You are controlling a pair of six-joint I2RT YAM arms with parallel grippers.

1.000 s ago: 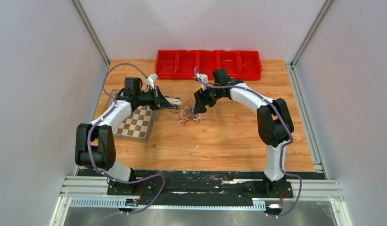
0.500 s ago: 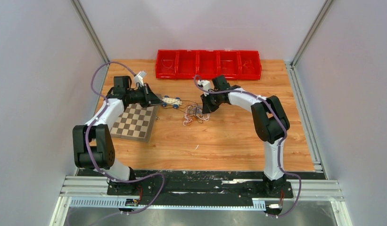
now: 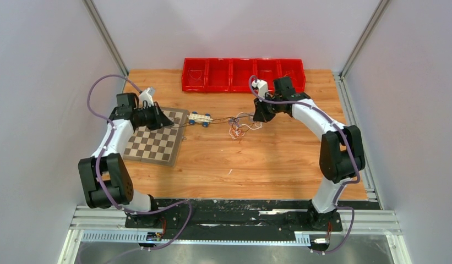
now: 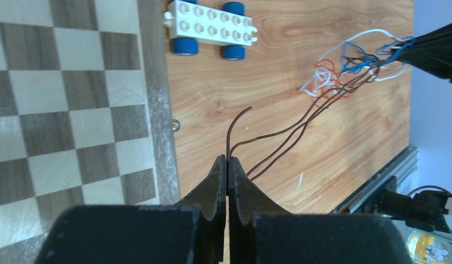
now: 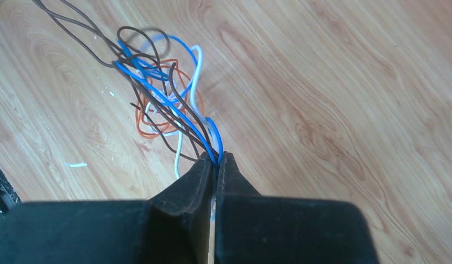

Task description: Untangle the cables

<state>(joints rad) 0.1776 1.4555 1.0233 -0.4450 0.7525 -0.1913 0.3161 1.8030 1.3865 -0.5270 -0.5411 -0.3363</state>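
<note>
The cables [image 3: 240, 127] form a loose tangle of white, blue, orange-red and dark wires on the wood, right of centre. My left gripper [image 3: 165, 124] hangs over the chessboard's far right corner. In the left wrist view that gripper [image 4: 228, 159] is shut on a dark brown cable [image 4: 278, 132] that runs off to the tangle [image 4: 344, 71]. My right gripper [image 3: 255, 117] is at the tangle's right end. The right wrist view shows this gripper [image 5: 219, 157] shut on a blue cable [image 5: 212, 135], with dark, white and orange-red strands [image 5: 157, 93] fanning out ahead of the tips.
A white toy car with blue wheels [image 3: 200, 118] stands between the grippers, just beyond the stretched dark wire. The chessboard [image 3: 152, 142] lies at the left. A row of red bins [image 3: 243, 74] lines the far edge. Grey walls close both sides.
The right gripper has shut on the tangle. Both arms have drawn apart, left to the left and right to the right, dragging the tangle rightward and stretching the dark cable.
</note>
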